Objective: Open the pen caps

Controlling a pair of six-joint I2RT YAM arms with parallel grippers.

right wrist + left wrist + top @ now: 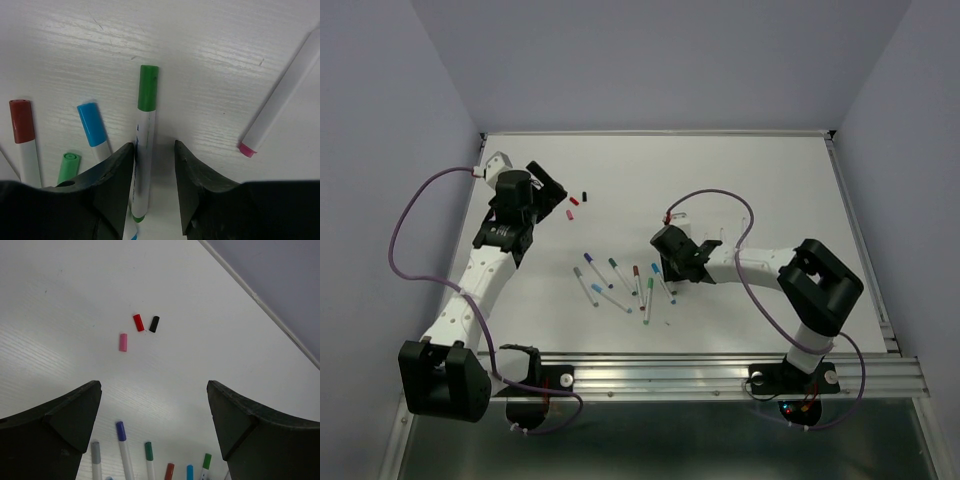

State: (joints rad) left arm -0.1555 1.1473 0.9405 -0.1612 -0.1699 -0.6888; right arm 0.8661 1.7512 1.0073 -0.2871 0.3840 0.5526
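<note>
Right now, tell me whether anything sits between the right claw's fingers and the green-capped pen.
Nothing visible does. The green-capped pen already lies with its barrel between the fingers of the right claw, and only an empty gap shows on one side. The blue-capped pen lies next to it, outside the fingers.

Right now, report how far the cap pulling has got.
Done: a pink cap, red cap and black cap lie loose, and a pink-tipped pen lies uncapped. In hand: the right gripper straddles a green-capped pen, not yet clamped; the left gripper hangs open, empty. Left: the red-capped pen, blue-capped pen and pale-green-capped pen have caps on.
</note>
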